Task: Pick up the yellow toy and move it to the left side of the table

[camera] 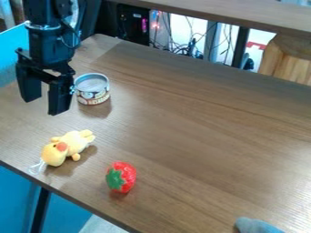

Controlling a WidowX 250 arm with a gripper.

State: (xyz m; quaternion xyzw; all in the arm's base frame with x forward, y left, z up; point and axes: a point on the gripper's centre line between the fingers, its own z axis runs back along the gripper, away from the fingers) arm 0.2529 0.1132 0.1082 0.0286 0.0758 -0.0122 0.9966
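wide-open, empty gripper [42, 106] near can [87, 97], toward upper-left edge of table [206, 136]. yellow plush chick [74, 142] near lower-left edge, red toy strawberry [127, 174] farther right along same edge.

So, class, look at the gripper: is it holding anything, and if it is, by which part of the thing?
Nothing is held. The gripper hangs open, with nothing between its fingers; the can is outside its grip.

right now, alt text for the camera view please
A black robot end effector hangs open over a brown table, near a small can; closer to the camera lie a yellow plush duck and a red toy strawberry.
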